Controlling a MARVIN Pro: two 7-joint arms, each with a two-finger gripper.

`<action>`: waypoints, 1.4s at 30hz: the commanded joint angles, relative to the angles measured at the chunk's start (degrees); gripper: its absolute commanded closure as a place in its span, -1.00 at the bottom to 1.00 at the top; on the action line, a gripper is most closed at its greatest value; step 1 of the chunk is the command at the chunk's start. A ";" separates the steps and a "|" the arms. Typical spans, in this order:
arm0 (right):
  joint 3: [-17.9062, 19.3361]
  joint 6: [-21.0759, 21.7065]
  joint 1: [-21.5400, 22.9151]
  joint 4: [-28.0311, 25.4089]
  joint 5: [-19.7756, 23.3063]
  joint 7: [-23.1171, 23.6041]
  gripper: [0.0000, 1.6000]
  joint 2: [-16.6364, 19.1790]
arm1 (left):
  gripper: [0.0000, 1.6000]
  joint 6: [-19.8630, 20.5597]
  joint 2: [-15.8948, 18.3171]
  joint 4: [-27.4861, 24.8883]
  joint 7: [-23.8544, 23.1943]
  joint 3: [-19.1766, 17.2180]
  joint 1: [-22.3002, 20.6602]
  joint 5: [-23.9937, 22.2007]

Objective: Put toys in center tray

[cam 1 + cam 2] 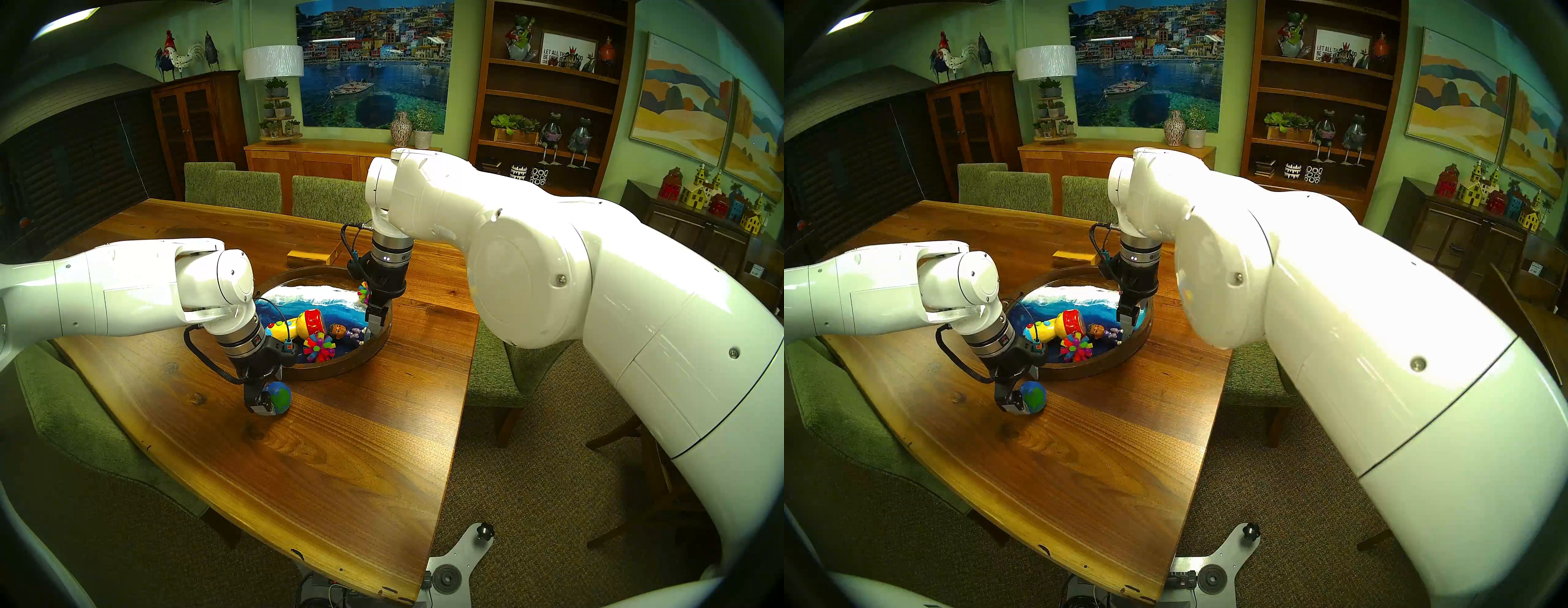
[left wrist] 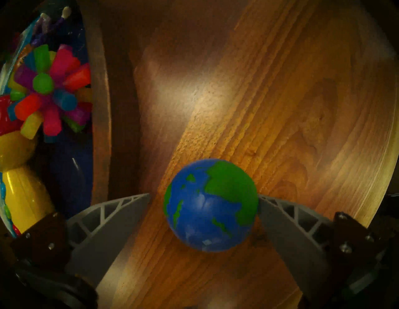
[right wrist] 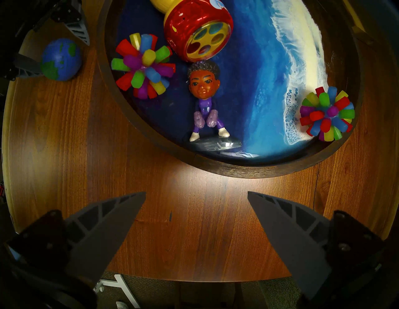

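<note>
The blue-green globe ball (image 1: pixel 278 397) rests on the wooden table just in front of the center tray's dark rim (image 1: pixel 339 365). My left gripper (image 1: pixel 271 403) is open and straddles the ball; in the left wrist view one finger (image 2: pixel 280 215) touches the ball (image 2: pixel 210 205) and the other stands slightly apart. In the tray lie the red-yellow flashlight toy (image 3: pixel 196 30), the doll in purple (image 3: pixel 204 86) and two spiky balls (image 3: pixel 143 67) (image 3: pixel 327 114). My right gripper (image 3: pixel 196 193) is open and empty above the tray's right rim (image 3: pixel 237 170).
A yellowish wooden block (image 1: pixel 307 257) lies on the table behind the tray. Green upholstered chairs (image 1: pixel 250 189) stand around the table. The table's front edge (image 1: pixel 360 590) is near my base. My right arm reaches over the table's right side.
</note>
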 commanded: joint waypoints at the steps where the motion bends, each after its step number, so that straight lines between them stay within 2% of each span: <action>1: 0.20 -0.07 2.06 1.45 0.05 4.70 -1.00 0.12 | 0.17 0.45 0.03 -0.47 0.01 -0.44 -1.02 0.32; 2: 0.23 -0.07 2.07 1.44 0.05 4.65 -1.00 0.12 | 0.33 0.46 0.15 -0.52 0.00 -0.52 -1.13 0.34; 3: 0.25 -0.07 2.07 1.42 0.04 4.61 -1.00 0.12 | 0.81 0.48 0.28 -0.61 0.05 -0.60 -1.24 0.39; 4: 0.27 -0.07 2.07 1.40 0.03 4.56 -1.00 0.12 | 0.81 0.48 0.44 -0.77 0.03 -0.71 -1.44 0.46; 5: 0.35 -0.07 2.09 1.35 0.02 4.43 -1.00 0.13 | 1.00 0.55 0.73 -1.12 -0.03 -1.00 -1.89 0.59; 16: 1.02 -0.03 2.12 0.84 0.06 2.69 -1.00 0.15 | 1.00 0.92 -0.33 2.24 -0.78 -5.53 -5.90 -0.11; 25: 1.55 0.00 2.18 0.66 -0.13 2.40 -1.00 0.23 | 1.00 1.55 -7.45 12.92 -1.75 -8.81 -5.76 -1.86; 33: 1.73 0.00 2.29 0.72 -0.52 3.26 -1.00 0.29 | 1.00 0.83 -13.66 21.82 -2.78 -8.16 -2.61 -2.43; 42: 1.97 0.02 2.29 0.73 -0.82 3.28 -1.00 0.31 | 1.00 -0.57 -17.16 29.25 -3.45 -8.69 -1.56 -3.06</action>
